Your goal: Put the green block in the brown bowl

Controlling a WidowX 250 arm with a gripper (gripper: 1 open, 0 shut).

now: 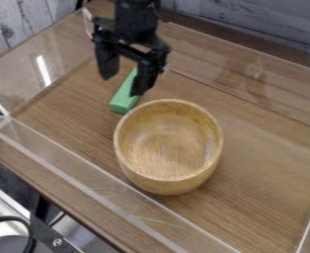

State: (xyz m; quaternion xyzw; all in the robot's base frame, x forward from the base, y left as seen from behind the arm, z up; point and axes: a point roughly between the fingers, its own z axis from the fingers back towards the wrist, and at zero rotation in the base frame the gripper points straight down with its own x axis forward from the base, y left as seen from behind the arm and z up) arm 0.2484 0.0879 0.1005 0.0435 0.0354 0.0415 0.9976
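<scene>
The green block (123, 98) lies flat on the wooden table, just up and left of the brown bowl (169, 144). The block's upper end is covered by my gripper (127, 75), which hangs over it with its two dark fingers spread apart. Nothing is between the fingers. The bowl is upright and holds nothing.
Clear acrylic walls (39, 148) fence the wooden table (257, 99) on the left and front. A small clear plastic stand (87, 24) sits at the back left, behind the arm. Open tabletop stretches to the right of the bowl.
</scene>
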